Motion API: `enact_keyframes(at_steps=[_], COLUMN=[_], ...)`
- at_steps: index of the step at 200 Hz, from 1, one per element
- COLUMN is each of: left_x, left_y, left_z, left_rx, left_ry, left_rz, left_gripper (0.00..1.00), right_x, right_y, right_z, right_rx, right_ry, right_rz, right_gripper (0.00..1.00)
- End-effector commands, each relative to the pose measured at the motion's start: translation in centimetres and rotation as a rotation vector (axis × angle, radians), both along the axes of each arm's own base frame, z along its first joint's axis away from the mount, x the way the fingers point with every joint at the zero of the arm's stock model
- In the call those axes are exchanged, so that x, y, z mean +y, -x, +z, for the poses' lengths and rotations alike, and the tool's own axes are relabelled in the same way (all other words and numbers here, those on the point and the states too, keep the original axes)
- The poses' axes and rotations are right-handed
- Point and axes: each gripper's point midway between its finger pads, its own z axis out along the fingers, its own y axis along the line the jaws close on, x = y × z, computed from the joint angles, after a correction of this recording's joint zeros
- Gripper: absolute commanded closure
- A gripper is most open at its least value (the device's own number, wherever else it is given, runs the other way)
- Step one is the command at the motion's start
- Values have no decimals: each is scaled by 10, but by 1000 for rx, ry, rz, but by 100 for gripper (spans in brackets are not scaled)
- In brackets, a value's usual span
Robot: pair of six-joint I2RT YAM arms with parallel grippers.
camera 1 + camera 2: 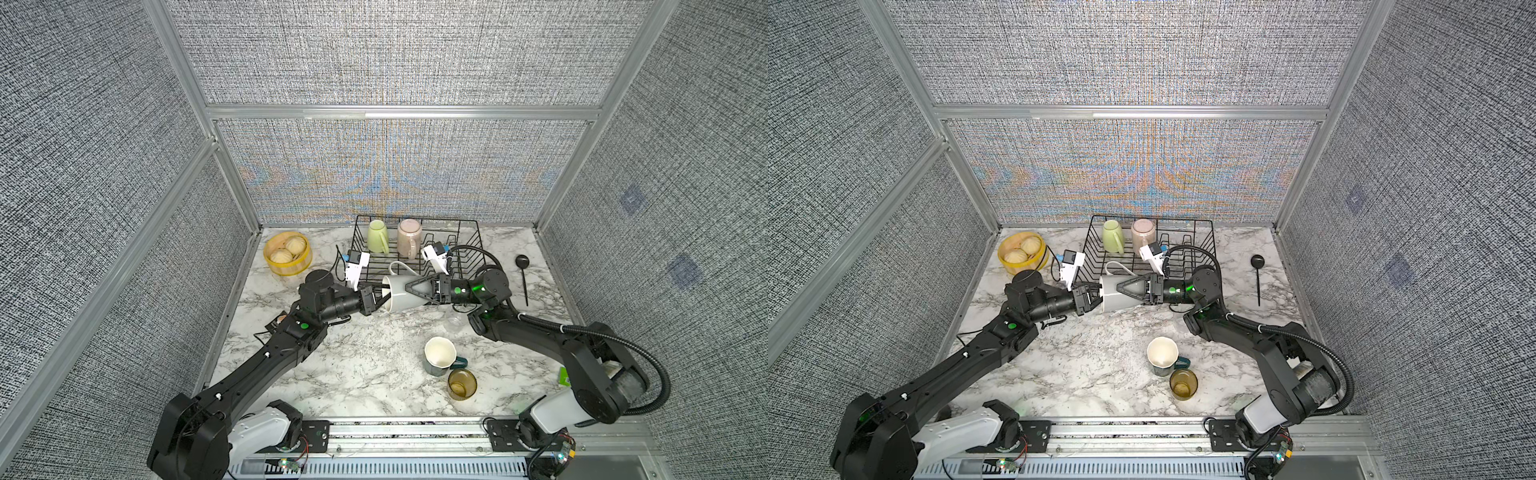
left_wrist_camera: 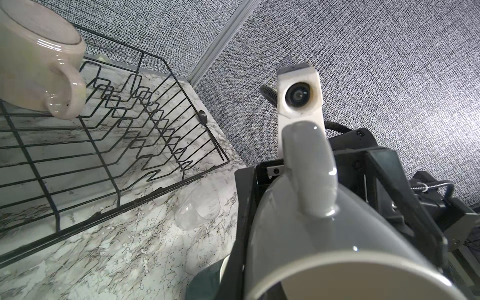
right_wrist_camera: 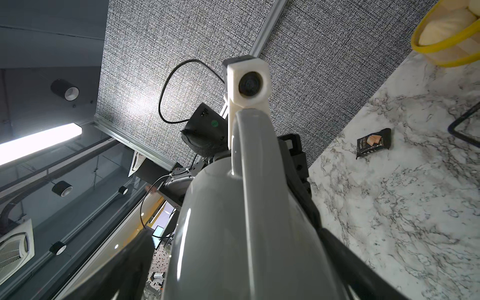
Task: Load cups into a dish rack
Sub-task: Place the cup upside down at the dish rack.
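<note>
Grey woven walls (image 1: 395,62) enclose a marble tabletop (image 1: 332,374). Dish rack (image 1: 457,249): set against the back wall, holding an inverted pink mug (image 1: 409,239) and an inverted green mug (image 1: 377,237). Just in front of the rack, a grey mug (image 1: 399,302) is held sideways between both arms. Left gripper (image 1: 380,297): fingers clamped on the grey mug's rim, one inside the mouth. Right gripper (image 1: 406,291): fingers spread wide, flanking the mug's base end. Farther in front of the rack, a teal mug (image 1: 439,356) and an amber tumbler (image 1: 462,384) stand upright, just beside each other. A clear glass (image 2: 197,210) lies on its side near the rack's front edge.
</note>
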Motion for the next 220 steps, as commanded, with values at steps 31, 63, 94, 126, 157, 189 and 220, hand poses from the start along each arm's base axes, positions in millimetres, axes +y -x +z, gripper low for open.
enact_keyframes(at_steps=[31,63,94,126,157,189,220], left_x=[-6,-7,-7,-9,-9,-5,-8], left_y=[0,1,1,-1,-2,-3,-5], left_z=[13,11,13,12,6,5,7], left_rx=[-19,-12,-12,-4,7,2,14], left_ry=[37,29,31,24,17,6,-3], left_rz=[-33,-38,-39,-44,-36,-17,-24], left_gripper=[100,100,100,100,100,100,100], right_x=[14,19,20,21,24,30,37], right_y=[1,4,8,8,7,-3,-8], right_z=[-17,-9,-9,-9,-5,-12,-12], right_rx=[-30,-60,-52,-41,-38,8,16], right_ry=[100,93,76,53,25,34,24], right_rz=[39,74,98,104,124,119,131], right_gripper=[4,8,7,8,8,4,11])
